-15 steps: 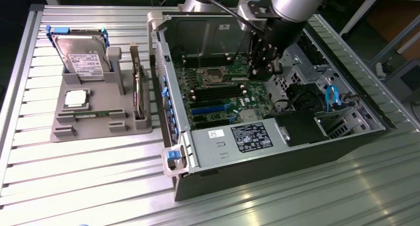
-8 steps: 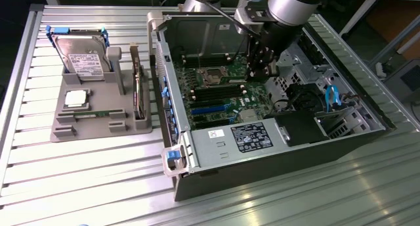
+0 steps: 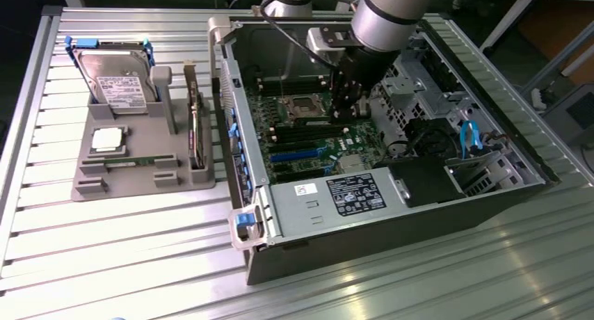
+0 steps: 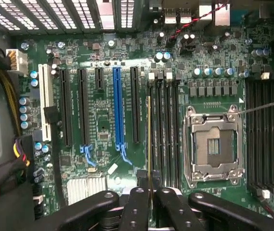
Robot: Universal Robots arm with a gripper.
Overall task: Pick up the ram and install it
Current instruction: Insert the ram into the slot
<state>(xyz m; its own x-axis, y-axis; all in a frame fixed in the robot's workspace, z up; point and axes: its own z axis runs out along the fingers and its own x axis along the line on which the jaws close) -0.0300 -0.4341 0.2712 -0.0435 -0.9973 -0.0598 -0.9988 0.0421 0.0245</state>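
Holding the ram [image 4: 149, 134] tight in the gripper [image 4: 149, 182], edge-on over the slots [image 4: 162, 130] by the socket [image 4: 213, 144]. Busy installing now; likely needs lining up with one slot, then a straight push.

You see a green board [image 4: 79, 53] speckled with silver solder. On it, one slot [image 4: 119, 110] is blue among black ones, and a white slot [image 4: 45, 101] lies nearer the board's edge. The socket frame [image 4: 194, 168] on the board is silver. Over the board, the ram [image 4: 149, 134] shows a thin yellow-gold edge, clamped in the black gripper [image 4: 149, 190]. Off the board, the tray [image 3: 139, 177] is grey and the table [image 3: 121, 250] is silver, striped with slats.
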